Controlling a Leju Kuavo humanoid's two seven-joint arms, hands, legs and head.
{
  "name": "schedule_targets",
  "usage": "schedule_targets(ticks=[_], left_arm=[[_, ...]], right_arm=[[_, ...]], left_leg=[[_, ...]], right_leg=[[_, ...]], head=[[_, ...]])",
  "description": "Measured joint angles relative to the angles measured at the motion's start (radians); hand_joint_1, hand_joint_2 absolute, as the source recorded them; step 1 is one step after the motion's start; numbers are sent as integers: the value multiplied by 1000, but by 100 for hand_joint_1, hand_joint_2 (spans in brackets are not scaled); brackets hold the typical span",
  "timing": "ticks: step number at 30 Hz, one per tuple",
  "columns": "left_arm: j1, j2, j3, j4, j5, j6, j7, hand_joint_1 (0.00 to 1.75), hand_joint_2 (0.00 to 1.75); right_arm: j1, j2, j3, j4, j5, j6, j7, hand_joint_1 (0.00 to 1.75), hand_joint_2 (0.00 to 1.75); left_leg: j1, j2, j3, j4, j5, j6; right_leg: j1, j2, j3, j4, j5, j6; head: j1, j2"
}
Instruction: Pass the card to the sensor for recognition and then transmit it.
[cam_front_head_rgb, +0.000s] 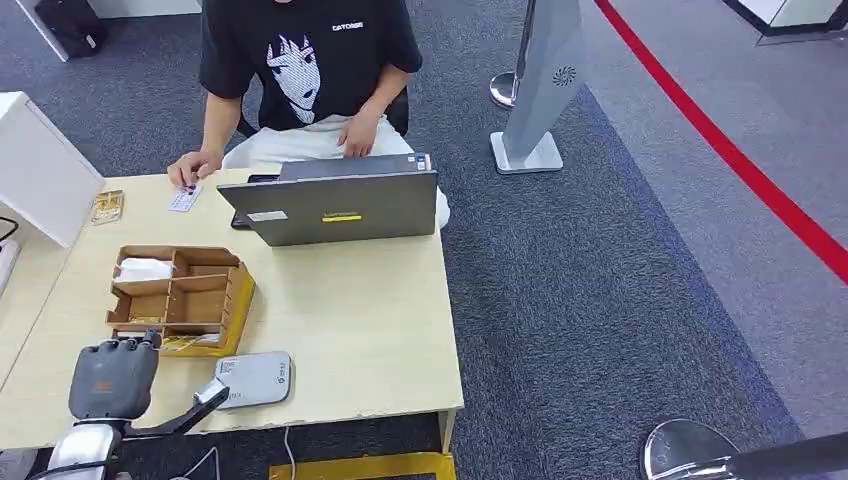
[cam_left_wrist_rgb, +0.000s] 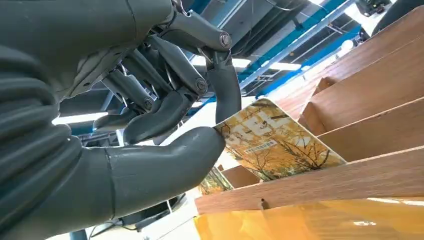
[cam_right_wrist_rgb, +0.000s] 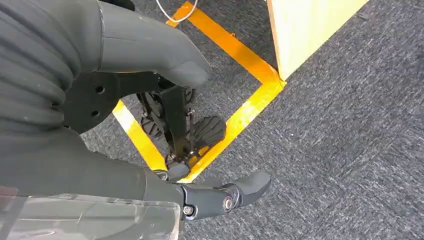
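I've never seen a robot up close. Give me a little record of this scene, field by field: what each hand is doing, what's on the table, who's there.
left hand: pinches a card between thumb and a finger, at the wooden organizer
right hand: hangs over the carpet, holding nothing, fingers apart
sensor: grey pad near the table's front edge, beside the organizer
laptop: open, facing the person
person: seated across the table, one hand on another card
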Motion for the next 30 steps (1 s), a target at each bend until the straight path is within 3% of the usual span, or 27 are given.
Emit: schedule_targets(ticks=[11,14,17,20,24,30], left_arm=[[-1,-2,2,15,0,29,7,175,175],[2,-16,13,-14,0,32,-30,175,175],[1,-63,59,-131,0,24,-131,175,175],[-20,-128,99,-317,2,-49,-209,175,175],[-47,-175,114,-469,2,-83,-227,175,175],[-48,-209,131,-540,1,-77,-219,175,175]], right_arm=[[-1,0,0,0,2,0,0,0,175],[-1,0,0,0,4,-2,0,0,175],[-1,0,0,0,6,-3,-1,0,175],[-1,0,-2,0,9,-6,-6,0,175],[-1,0,-8,0,10,-8,-10,0,175],[-1,4,-10,0,10,-18,-10,0,175]], left_leg=[[0,0,0,0,0,0],[0,0,0,0,0,0],[0,0,0,0,0,0],[0,0,-1,1,0,0],[-1,0,-1,1,0,0],[0,0,0,0,0,0]], right_leg=[[0,0,0,0,0,0],[0,0,0,0,0,0],[0,-1,-1,0,0,0],[0,0,-1,0,0,0],[-1,0,-1,0,0,0],[0,0,-1,0,0,0]], head=[[0,0],[0,0],[0,0],[1,0],[0,0],[0,0]])
